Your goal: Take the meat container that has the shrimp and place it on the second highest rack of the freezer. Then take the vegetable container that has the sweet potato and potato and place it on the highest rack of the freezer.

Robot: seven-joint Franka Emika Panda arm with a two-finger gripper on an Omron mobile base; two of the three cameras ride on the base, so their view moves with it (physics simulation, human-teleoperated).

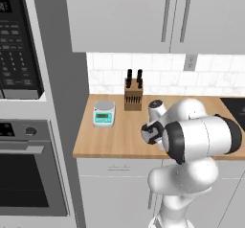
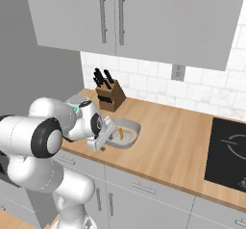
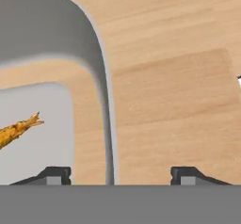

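Gripper (image 3: 115,175) straddled the tray (image 3: 96,58) wall, one fingertip (image 3: 55,174) inside, other outside, w/ gaps both sides: not yet clamped. Hand view showed shrimp (image 3: 16,129) on tray floor. Right base view put tray on counter (image 2: 178,146) nr knife block (image 2: 109,95); left base view added a scale (image 1: 104,113).

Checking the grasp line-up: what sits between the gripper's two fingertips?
In the hand view, the meat container's rim wall runs up between the fingertips, with bare wooden counter beside it.
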